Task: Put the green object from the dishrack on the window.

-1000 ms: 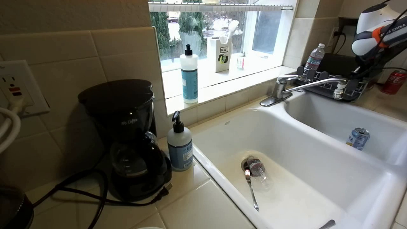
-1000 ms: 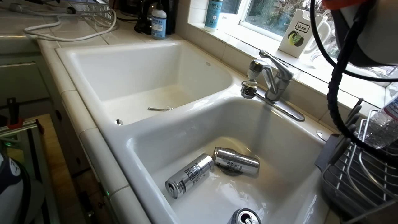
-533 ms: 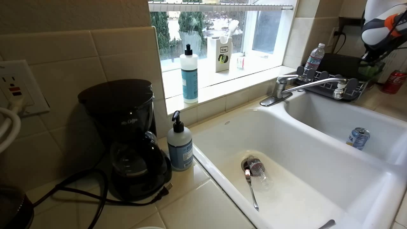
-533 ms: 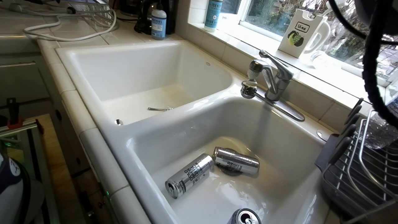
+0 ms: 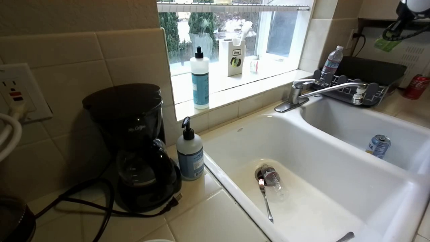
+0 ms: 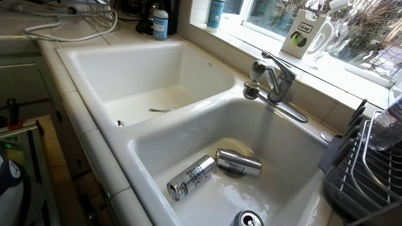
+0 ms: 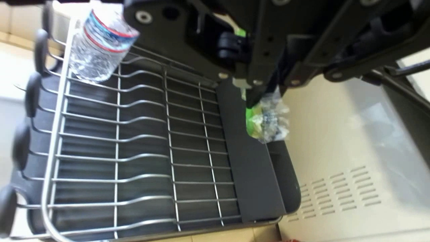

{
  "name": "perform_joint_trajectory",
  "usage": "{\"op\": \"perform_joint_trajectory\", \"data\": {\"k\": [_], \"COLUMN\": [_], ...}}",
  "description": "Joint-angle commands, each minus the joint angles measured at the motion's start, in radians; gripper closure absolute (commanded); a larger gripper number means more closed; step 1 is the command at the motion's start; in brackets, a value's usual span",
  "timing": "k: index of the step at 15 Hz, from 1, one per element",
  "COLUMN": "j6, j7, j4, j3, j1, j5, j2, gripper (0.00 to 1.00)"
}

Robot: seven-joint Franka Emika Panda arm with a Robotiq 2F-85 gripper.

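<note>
My gripper (image 5: 391, 36) is shut on a green object (image 5: 386, 45) and holds it in the air above the back of the dishrack (image 5: 369, 94). In the wrist view the green object (image 7: 250, 122) shows below the fingertips with crinkled clear wrapping; the dark fingers hide the rest. The dishrack (image 7: 168, 144), with its wire grid over a dark tray, lies below and left of the gripper (image 7: 260, 95). The window (image 5: 284, 33) with its pale sill (image 5: 231, 90) is left of the rack in that exterior view. In an exterior view the gripper is out of frame, while the window (image 6: 361, 40) shows.
A clear water bottle (image 7: 100, 50) stands in the rack. A white jug (image 6: 303, 34) and a blue soap bottle (image 5: 200, 85) stand on the sill. A faucet (image 5: 295, 94) rises between rack and window. The white double sink (image 6: 132, 131) holds cans. A red can (image 5: 416, 86) is beside the rack.
The gripper has risen from the rack with the green object, which was hidden a second ago and now shows in the air. The arm has left the exterior view facing the cans.
</note>
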State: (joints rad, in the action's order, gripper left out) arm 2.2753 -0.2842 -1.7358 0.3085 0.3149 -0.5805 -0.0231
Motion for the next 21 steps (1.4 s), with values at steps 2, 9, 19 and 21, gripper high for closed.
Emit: {"op": "perform_joint_trajectory", "data": {"k": [2, 9, 19, 21], "j6": [0.023, 0.041, 0.113, 0.197], "j7": [-0.142, -0.417, -0.647, -0.644], "j4": [-0.185, -0.27, -0.244, -0.218], "j3": [-0.066, -0.105, -0.081, -0.071], "j1": [-0.069, -0.184, -0.194, -0.207], "j5": [0.006, 0.024, 0.086, 0.105], "j2": [0.236, 0.399, 0.393, 0.376], "gripper": [0.98, 0.98, 0.93, 0.98]}}
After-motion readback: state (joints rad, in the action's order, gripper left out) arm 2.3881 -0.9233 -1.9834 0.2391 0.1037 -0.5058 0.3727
